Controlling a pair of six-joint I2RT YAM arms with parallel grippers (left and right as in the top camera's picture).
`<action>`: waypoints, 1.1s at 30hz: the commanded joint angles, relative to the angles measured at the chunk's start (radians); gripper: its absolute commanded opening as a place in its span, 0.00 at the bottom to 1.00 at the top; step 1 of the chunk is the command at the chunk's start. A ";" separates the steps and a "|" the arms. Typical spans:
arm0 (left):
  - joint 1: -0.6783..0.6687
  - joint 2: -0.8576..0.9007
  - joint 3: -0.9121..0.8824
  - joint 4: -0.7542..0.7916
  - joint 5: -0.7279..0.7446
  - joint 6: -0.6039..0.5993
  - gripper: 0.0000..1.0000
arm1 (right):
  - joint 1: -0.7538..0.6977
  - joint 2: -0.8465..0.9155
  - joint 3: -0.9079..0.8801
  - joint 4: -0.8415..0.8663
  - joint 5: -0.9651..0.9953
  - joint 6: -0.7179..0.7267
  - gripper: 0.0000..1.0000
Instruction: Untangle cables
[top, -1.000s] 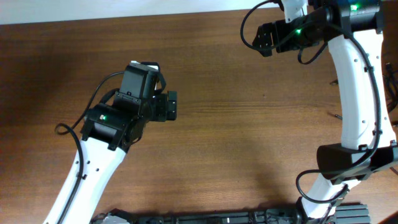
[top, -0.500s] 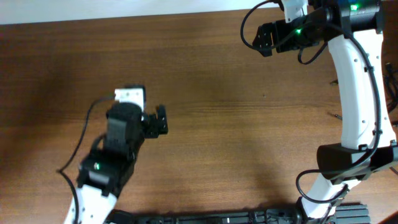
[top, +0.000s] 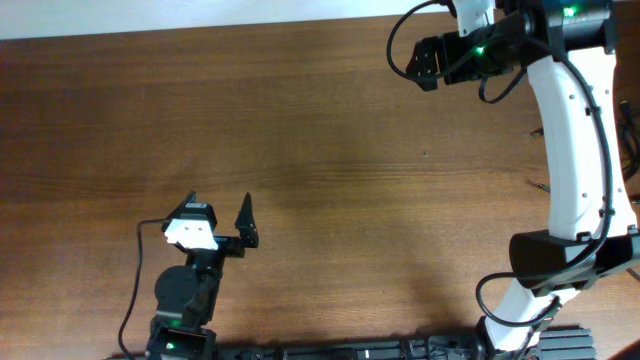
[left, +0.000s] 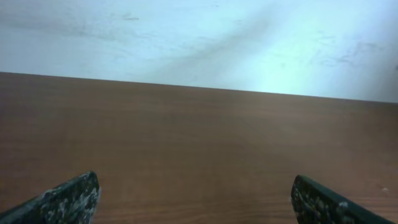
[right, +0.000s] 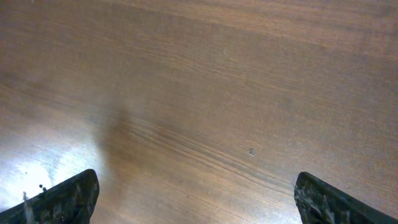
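Note:
Black cables show in the overhead view, looping along both arms. My left gripper (top: 219, 212) is open and empty, low at the front left of the wooden table (top: 330, 170). In the left wrist view its two fingertips (left: 194, 202) stand wide apart over bare wood, facing a pale wall. My right gripper (top: 418, 62) is open and empty near the table's far edge at the right. In the right wrist view its fingertips (right: 196, 196) are wide apart above bare wood.
The right arm's white links (top: 575, 150) run down the right side. A dark rail (top: 380, 350) lies along the front edge. A tiny pale speck (right: 251, 151) lies on the wood under the right gripper.
My left arm has pulled back from the table's middle left toward the front edge, its gripper still open. The right arm has not moved.

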 joint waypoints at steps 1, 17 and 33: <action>0.078 -0.059 -0.049 0.006 0.077 0.045 0.99 | 0.004 -0.003 0.011 -0.002 -0.005 -0.008 0.99; 0.216 -0.291 -0.081 -0.309 0.127 0.177 0.99 | 0.004 -0.003 0.011 -0.002 -0.005 -0.008 0.99; 0.235 -0.435 -0.080 -0.332 0.119 0.290 0.99 | 0.004 -0.003 0.011 -0.002 -0.005 -0.008 0.99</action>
